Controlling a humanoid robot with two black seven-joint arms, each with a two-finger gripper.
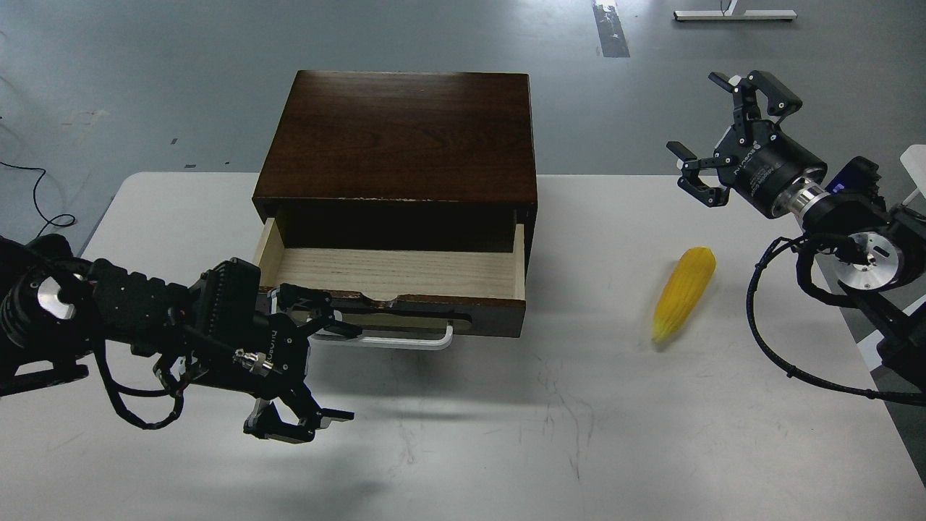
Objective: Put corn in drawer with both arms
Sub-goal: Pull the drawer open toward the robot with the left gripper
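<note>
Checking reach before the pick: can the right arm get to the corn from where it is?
Probably yes. The right end effector hangs open above the table, and the corn lies alone on the bare white tabletop below it, with nothing between them; the cabinet stands off to the side.

Glossy dark wood cabinet point(396, 137), pale matt wood drawer point(394, 271) interior, ridged plastic-looking corn point(684, 293), scuffed matt white table point(506, 420)

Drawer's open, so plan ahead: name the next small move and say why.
Probably lower the right gripper toward the corn. The drawer is pulled out and looks empty, the corn lies untouched on the table, and that gripper hangs open above it. The left gripper is by the handle.
</note>
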